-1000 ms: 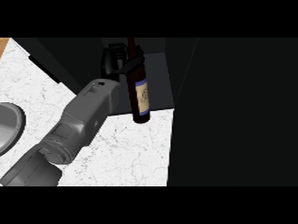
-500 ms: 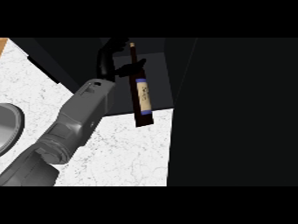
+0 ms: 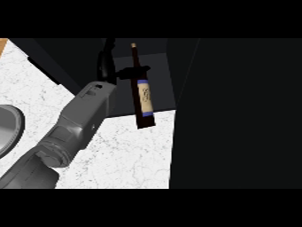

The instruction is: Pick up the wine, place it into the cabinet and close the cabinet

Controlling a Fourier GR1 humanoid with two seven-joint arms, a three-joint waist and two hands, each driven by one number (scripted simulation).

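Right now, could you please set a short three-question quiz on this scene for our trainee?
1. True or false: the hand is open and empty.
2. Where is the hand nearest the bottle? A) at the neck B) on the label C) at the base
3. Fill in: the bottle's cream label has ___ bands at its top and bottom.

Key: 1 true, its fingers are open and have let go of the bottle. 2 A. 3 blue.
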